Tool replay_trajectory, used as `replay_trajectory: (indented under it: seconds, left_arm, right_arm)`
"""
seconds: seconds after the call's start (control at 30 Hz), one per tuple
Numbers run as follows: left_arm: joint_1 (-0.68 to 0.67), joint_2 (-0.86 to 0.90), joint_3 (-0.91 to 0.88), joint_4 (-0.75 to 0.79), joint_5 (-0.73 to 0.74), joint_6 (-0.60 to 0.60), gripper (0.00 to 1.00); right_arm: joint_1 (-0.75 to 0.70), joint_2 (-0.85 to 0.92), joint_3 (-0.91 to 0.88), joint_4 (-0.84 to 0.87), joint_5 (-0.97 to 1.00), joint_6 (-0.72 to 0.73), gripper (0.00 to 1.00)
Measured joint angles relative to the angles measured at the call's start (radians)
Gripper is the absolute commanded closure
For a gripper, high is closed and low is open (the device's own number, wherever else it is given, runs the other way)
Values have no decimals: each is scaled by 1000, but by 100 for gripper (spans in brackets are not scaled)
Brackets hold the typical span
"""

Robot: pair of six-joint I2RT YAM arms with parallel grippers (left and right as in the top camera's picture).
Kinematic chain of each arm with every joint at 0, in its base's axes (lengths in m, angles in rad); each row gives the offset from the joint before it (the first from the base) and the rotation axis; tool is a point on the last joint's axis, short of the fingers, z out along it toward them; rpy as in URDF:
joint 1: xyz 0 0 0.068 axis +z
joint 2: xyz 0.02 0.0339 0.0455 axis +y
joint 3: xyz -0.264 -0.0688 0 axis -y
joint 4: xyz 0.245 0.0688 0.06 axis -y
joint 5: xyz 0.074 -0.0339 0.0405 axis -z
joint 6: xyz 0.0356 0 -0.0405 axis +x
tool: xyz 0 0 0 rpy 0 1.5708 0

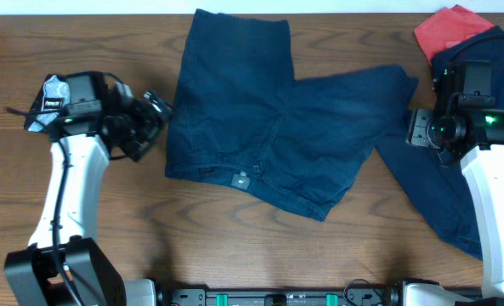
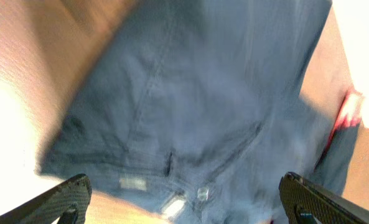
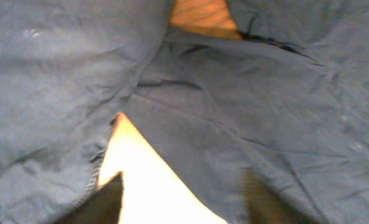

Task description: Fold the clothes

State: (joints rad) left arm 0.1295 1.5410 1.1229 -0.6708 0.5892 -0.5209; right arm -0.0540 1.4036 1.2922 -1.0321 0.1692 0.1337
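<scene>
Centrally, a wide, wrinkled pair of dark navy-blue cloth shorts [image 1: 260,110] lies spread flat on the brown wooden bench [image 1: 235,242]. Its waistband, with a small pale label, is toward the near edge; one leg reaches the far edge and the other points right. A second dark navy-blue garment [image 1: 421,191] lies just to the right, meeting that right leg and running under the white right arm [image 1: 489,212]. A flat red cloth garment [image 1: 450,28] sits at the far right corner, its near edge under navy cloth.

The left jaws, just beside the shorts' left edge, are spread wide and hold nothing. Their black fingertips [image 2: 72,194] frame the waistband in the left wrist view. The right jaws hover where the two navy garments meet. In the blurred right wrist view, two dim finger shapes [image 3: 100,205] stand apart with bright bench between them, gripping nothing.
</scene>
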Motion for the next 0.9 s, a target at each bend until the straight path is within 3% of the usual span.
replay_trajectory:
  seconds: [0.1, 0.3, 0.43, 0.63, 0.77, 0.9]
  left_arm:
    - [-122, 4, -25, 13, 16, 15, 2]
    - [-431, 38, -40, 188, 29, 17, 2]
    - [-637, 126, -41, 367, 4, -61, 22]
    - [-843, 302, -42, 621, -10, -199, 52]
    - [-919, 401, -42, 602, -14, -263, 66]
    - [-928, 420, -19, 433, 7, -286, 66]
  right_arm:
    - [0, 14, -17, 18, -23, -15, 97]
    - [0, 130, -36, 33, -79, -49, 99]
    - [-4, 242, -40, 35, -115, -80, 99]
    - [-39, 387, -44, 61, -159, -95, 99]
    - [-68, 456, -45, 94, -181, -98, 99]
    - [-101, 504, -46, 153, -192, -98, 99]
